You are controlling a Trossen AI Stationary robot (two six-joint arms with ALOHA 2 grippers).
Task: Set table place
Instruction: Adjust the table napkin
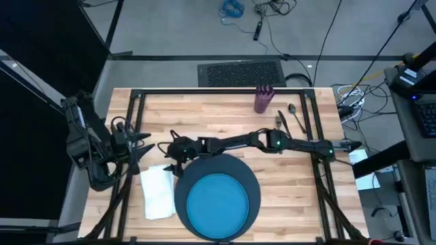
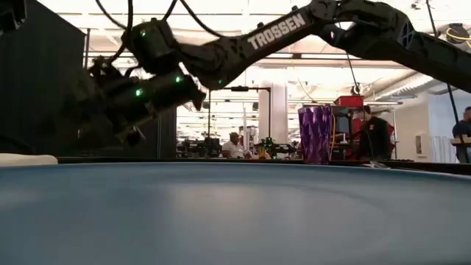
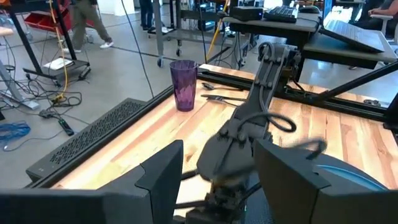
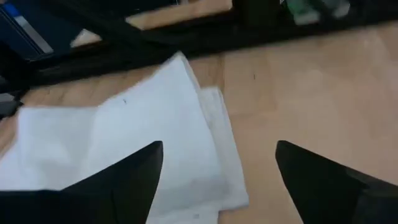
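A dark grey charger with a blue plate on it lies at the table's near middle. A folded white napkin lies flat to its left. The purple cup stands at the far edge, with silver cutlery lying to its right. My right gripper reaches across the table and hangs open over the napkin's far end, its fingers spread wide and touching nothing. My left gripper waits open at the table's left edge, facing the right arm.
The black metal frame runs around the tabletop, with slanting struts at the near corners. Bare wood lies to the right of the charger. A vent grille and cables lie on the floor beyond the far edge. People stand in the room behind.
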